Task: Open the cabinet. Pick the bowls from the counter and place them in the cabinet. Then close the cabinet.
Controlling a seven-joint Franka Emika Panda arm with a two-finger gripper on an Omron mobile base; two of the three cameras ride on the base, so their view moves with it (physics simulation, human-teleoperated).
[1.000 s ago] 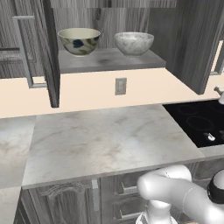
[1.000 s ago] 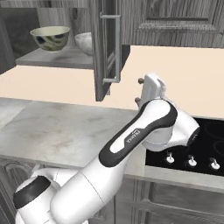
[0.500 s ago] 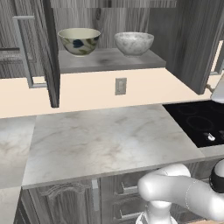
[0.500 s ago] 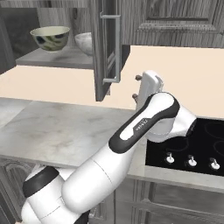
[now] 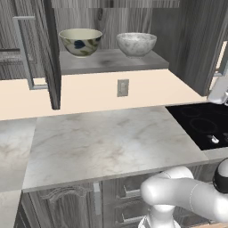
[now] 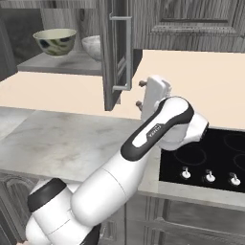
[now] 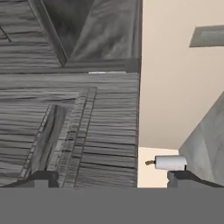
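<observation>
The cabinet [image 5: 111, 18] stands open, both doors swung out. On its shelf [image 5: 111, 61] sit the bowls: the floral one [image 5: 80, 41] on the left and the marble-look one [image 5: 136, 43] on the right, both upright. In the right base view the floral bowl [image 6: 54, 41] shows fully, while the marble bowl [image 6: 91, 47] is half hidden behind the right door [image 6: 111, 57]. My gripper [image 6: 140, 93] is open and holds nothing, close to that door's outer face, just below the lower end of the bar handle [image 6: 126, 52]. The hand view faces the door panel [image 7: 70, 122], with my gripper [image 7: 111, 178] spread wide.
The marble-look counter [image 5: 107, 142] lies below the cabinet. A black cooktop [image 6: 210, 148] with knobs sits to its right. The left door [image 5: 50, 58] juts out over the counter with its handle [image 5: 22, 53]. A wall outlet [image 5: 122, 87] is under the shelf.
The hand has swung left, toward the right door's outer face, and its white body has come in at the right edge of the left base view. The bowls and doors have not moved.
</observation>
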